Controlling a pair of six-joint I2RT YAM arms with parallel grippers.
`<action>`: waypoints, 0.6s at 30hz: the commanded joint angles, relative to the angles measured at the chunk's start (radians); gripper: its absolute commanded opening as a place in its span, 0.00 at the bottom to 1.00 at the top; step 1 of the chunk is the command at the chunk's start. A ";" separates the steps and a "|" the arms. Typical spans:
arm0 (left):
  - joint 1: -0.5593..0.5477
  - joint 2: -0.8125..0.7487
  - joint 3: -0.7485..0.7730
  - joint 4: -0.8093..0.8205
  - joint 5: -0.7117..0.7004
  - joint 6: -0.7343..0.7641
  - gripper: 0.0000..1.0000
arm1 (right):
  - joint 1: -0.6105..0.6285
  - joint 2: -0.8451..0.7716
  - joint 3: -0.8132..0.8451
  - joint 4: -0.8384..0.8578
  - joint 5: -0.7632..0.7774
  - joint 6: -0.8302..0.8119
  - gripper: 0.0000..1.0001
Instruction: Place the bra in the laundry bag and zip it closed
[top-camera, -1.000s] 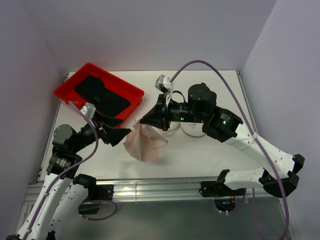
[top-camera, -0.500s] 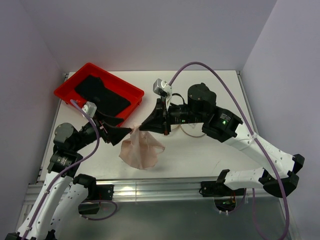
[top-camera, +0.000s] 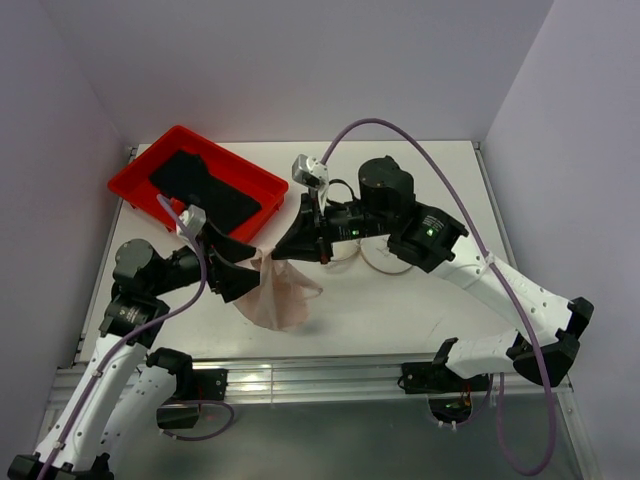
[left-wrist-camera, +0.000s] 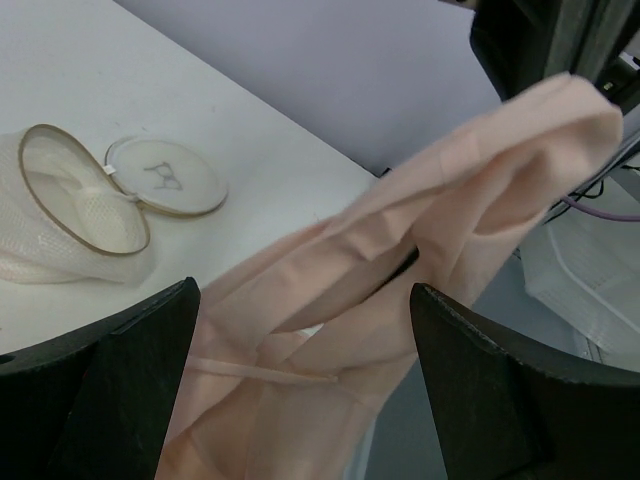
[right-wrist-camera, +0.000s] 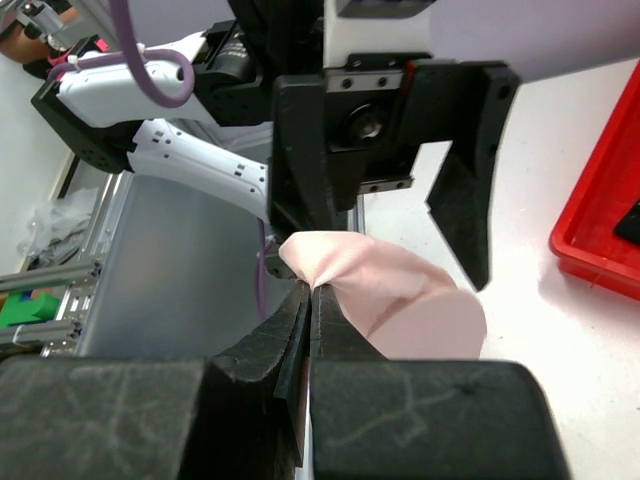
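The pale pink bra (top-camera: 278, 297) hangs from my right gripper (top-camera: 284, 251), which is shut on its top fold and holds it above the table. In the right wrist view the jaws (right-wrist-camera: 312, 290) pinch the bra (right-wrist-camera: 410, 300). My left gripper (top-camera: 236, 266) is open, with the hanging bra (left-wrist-camera: 400, 260) between its spread fingers (left-wrist-camera: 480, 390); they do not grip it. The round mesh laundry bag (left-wrist-camera: 90, 215) lies open on the table, its marked lid (left-wrist-camera: 165, 178) flat beside it. In the top view the bag (top-camera: 378, 264) is mostly hidden behind my right arm.
A red tray (top-camera: 130, 185) holding a black cloth (top-camera: 205, 190) sits at the back left, close behind my left gripper; it also shows in the right wrist view (right-wrist-camera: 600, 220). Walls enclose the table on three sides.
My right gripper has carried the bra leftward and a little lower. My left gripper has moved in, so its open fingers now straddle the hanging bra.
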 joint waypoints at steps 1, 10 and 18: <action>-0.004 -0.021 0.010 0.029 0.072 0.003 0.94 | -0.020 -0.011 0.069 0.025 -0.027 -0.023 0.00; -0.011 -0.006 0.002 0.054 0.097 -0.011 0.93 | -0.031 0.020 0.115 0.001 -0.074 -0.022 0.00; -0.044 0.042 0.008 0.143 0.063 -0.054 0.92 | -0.029 0.026 0.115 0.037 -0.143 0.010 0.00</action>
